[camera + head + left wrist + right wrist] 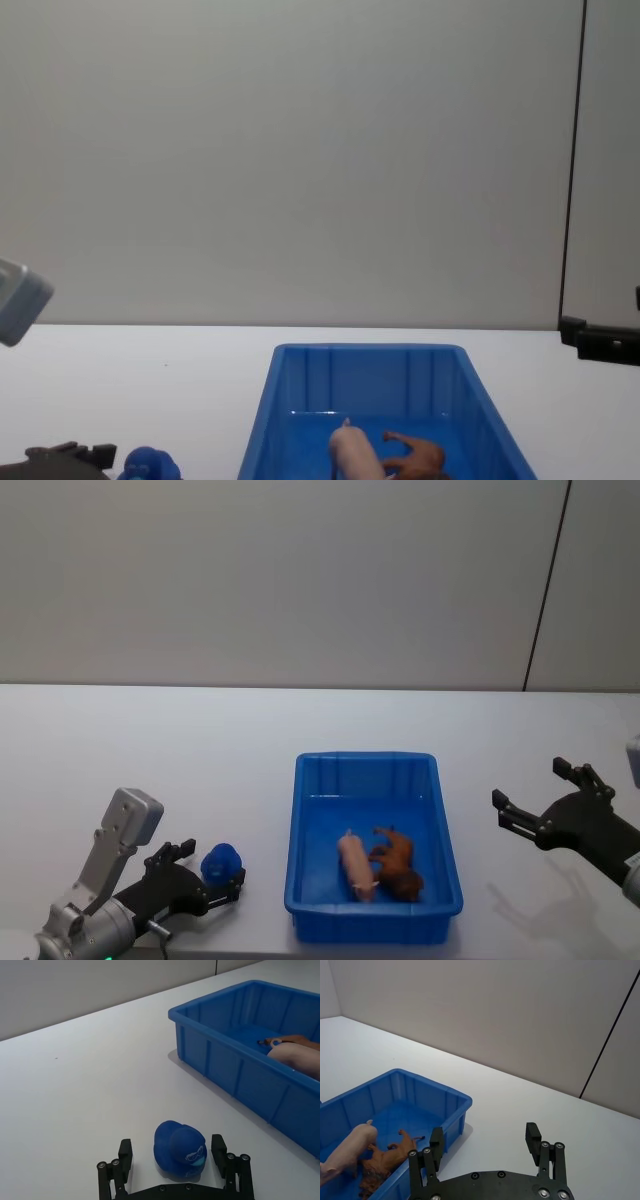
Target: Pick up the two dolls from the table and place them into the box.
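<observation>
We are bringing our left gripper (172,1157) down low over the table (200,750), its fingers (125,1152) spread apart on either side of the blue toy (180,1150), which is sitting on the table just to the left of the blue box (300,840). From the left wrist view the toy is lying between the two fingers with a gap on each side, so we are not yet touching it, as far as we can tell.

We are judging this toy to be small, light and rounded, probably a soft rubbery or plastic figure with a smooth, knobbly skin. A shape like that is likely to slip or squirt out of a narrow pinch, so we are planning to close across its widest part, low on the body near the table, rather than on the domed top. A gentle squeeze should be enough; it is probably not fragile, but it may give a little under the pads.

The pink pig (356,865) and the brown animal (398,865) are already lying side by side on the floor of the box, toward its near end, touching or almost touching.

Our right gripper (540,805) is hovering above the table well to the right of the box, fingers apart and holding nothing.
</observation>
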Motion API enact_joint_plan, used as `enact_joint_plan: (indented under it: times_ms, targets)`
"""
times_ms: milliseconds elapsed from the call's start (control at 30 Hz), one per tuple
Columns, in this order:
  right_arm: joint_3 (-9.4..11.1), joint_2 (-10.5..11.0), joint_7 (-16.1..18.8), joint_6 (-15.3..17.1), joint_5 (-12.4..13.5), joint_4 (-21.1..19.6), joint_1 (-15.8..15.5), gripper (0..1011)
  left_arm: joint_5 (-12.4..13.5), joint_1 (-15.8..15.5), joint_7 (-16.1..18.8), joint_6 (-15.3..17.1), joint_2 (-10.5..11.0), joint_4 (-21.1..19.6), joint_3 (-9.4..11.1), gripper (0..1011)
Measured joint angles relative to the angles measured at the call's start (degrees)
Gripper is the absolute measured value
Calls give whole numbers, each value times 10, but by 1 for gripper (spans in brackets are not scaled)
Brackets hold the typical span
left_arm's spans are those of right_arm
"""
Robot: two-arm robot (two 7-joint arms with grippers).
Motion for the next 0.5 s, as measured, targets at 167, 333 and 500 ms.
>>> enact_joint_plan:
  times_ms: [167, 333, 500]
  targets:
    - [0, 0, 0, 0, 0, 0, 0, 1001, 10, -13, -20, 6, -5, 16, 1, 907]
    - [0, 0, 0, 0, 0, 0, 0, 1001, 22, -23, -39, 11, -8, 28, 2, 782]
    - [0, 0, 0, 0, 0, 0, 0, 1001, 31, -31, -50, 17, -10, 31, 2, 607]
